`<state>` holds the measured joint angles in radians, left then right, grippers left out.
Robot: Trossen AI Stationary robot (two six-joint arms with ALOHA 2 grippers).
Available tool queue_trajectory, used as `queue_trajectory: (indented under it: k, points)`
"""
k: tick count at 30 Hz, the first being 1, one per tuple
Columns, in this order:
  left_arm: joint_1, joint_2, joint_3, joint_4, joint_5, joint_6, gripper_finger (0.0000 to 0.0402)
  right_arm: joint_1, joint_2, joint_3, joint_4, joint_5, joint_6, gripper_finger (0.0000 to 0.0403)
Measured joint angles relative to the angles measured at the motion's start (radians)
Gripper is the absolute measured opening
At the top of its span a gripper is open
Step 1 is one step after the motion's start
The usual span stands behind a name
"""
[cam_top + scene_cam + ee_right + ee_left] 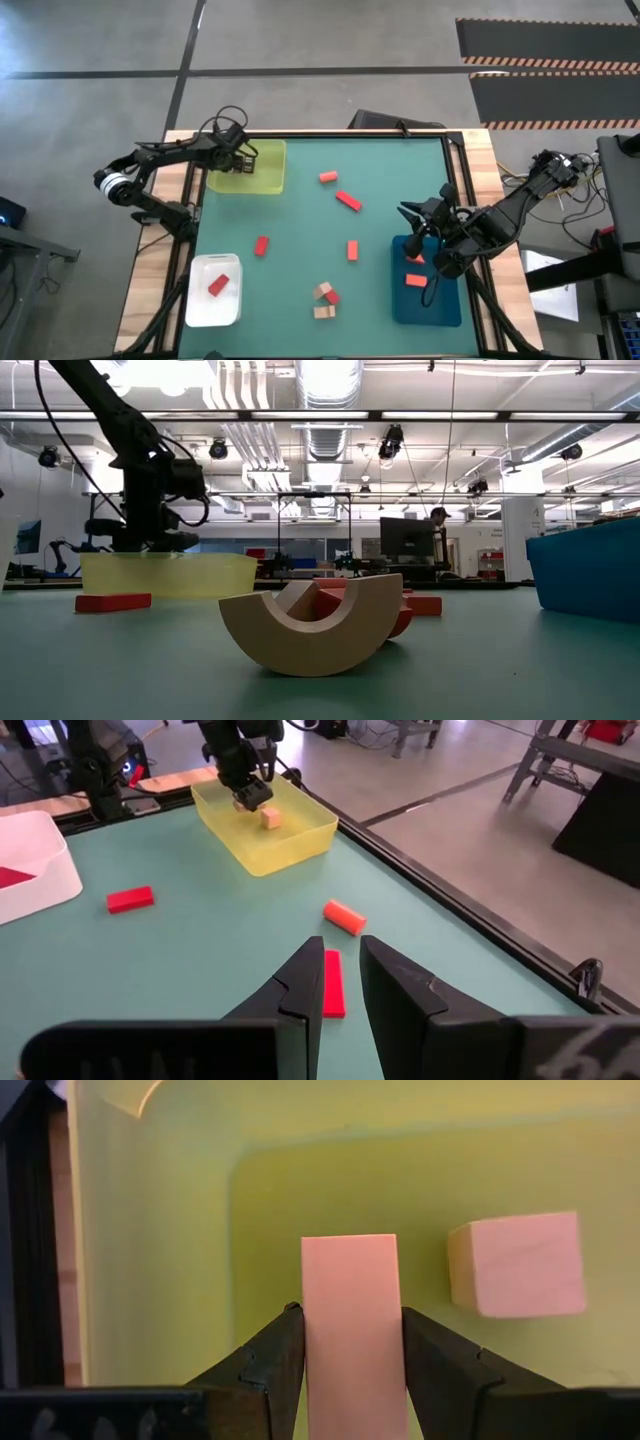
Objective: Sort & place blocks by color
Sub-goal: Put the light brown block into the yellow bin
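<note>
My left gripper (238,158) reaches down into the yellow-green tray (268,178) at the far left and is shut on a pale wooden bar (350,1295). A pale cube (515,1265) lies on the tray floor beside it. Red and orange blocks (348,200) lie scattered on the green mat, and tan pieces (325,295) sit near the front, among them an arch (310,625). My right gripper (410,215) hangs slightly open above the far end of the blue tray (432,305), holding nothing. My left gripper pinches the bar's two long sides (312,1342) between its two fingers. The fingers slant steeply down into the tray and lie along the bar, which sticks out past the fingertips. Whether its free end touches the tray floor, I cannot tell.
A white tray (200,305) at the near left holds a red block (218,285). The blue tray holds an orange block (416,280). A red bar (332,985) and an orange cylinder (345,916) lie ahead of my right gripper. Open mat lies in the middle.
</note>
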<state>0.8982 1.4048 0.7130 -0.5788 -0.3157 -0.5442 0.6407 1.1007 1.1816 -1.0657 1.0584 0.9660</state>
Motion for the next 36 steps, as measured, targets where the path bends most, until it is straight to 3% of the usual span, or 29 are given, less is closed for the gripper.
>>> queue_trajectory:
  k: [36]
  points:
    - [0.000,0.000,0.005,-0.004,0.036,0.011,0.0135,0.000,0.000,0.001,0.000,0.000,-0.036,0.0059]
